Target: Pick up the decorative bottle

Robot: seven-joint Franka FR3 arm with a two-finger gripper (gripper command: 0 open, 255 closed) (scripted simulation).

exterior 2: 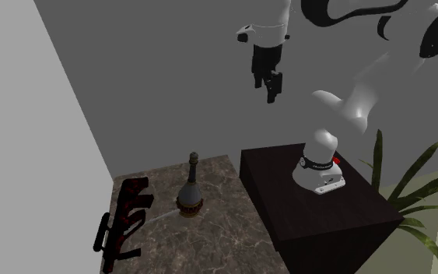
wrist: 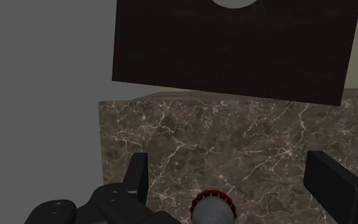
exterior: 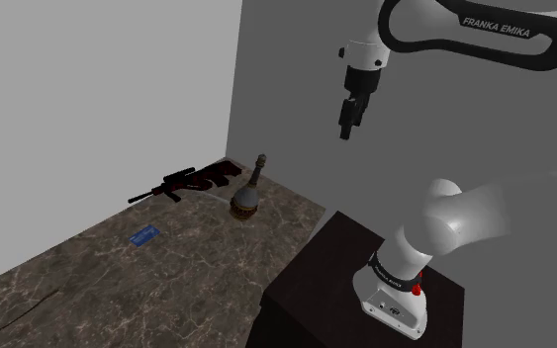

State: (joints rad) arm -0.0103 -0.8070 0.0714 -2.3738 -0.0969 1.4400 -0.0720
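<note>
- The decorative bottle (exterior: 245, 198) is being carried by a brown, white-veined stone-look surface (exterior: 118, 287). It is near the far corner, where a pale wall and a darker grey wall are being joined.
- The bottle is being stood upright: its long axis is being run vertically, with the narrow neck pointed straight up.
- A dark rifle-like object (exterior: 187, 183) is being laid flat just beside it, toward the shoulder view's left, and a small blue card (exterior: 144, 235) is being shown well apart.
- The dark stand (exterior: 316, 287) is being set against the surface's edge, with green leaves (exterior 2: 411, 187) beyond.
- The gripper (exterior: 349, 127) is being hung high above, its fingers (wrist: 333, 184) spread wide with nothing clasped.
- In the wrist view the bottle's body and red-studded band are being seen from above, and the rest is being cut off by the picture's edge.
</note>
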